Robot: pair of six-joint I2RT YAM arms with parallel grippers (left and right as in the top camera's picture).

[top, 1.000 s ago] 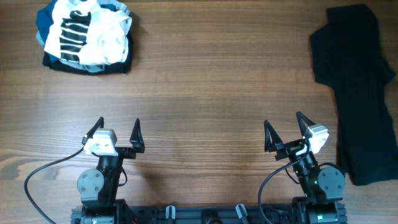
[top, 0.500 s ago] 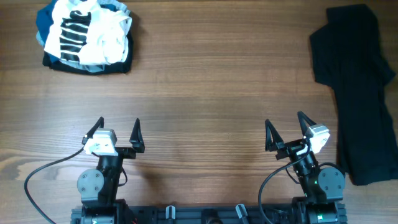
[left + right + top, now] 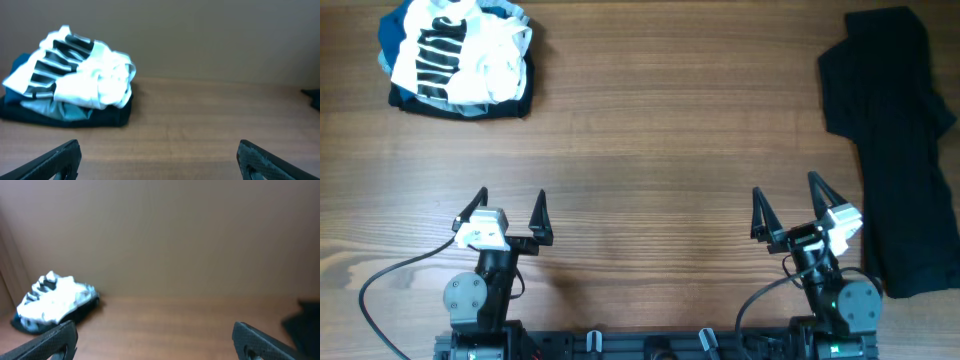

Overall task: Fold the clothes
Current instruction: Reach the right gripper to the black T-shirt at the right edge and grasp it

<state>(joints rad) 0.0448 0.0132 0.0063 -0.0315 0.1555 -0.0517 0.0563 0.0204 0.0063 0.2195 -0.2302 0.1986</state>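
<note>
Left end effector (image 3: 511, 195) and right end effector (image 3: 785, 188) gape empty; pinch one corner of the black garment (image 3: 900, 150) at the counter (image 3: 650, 130) right edge.

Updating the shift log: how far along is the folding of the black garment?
Nothing looks done: the black garment lies rumpled and unfolded at the right side of the table. Nothing is in hand: the left gripper and right gripper are open and empty, near the base. Left to do: grasp it, spread it flat, make every fold.
</note>
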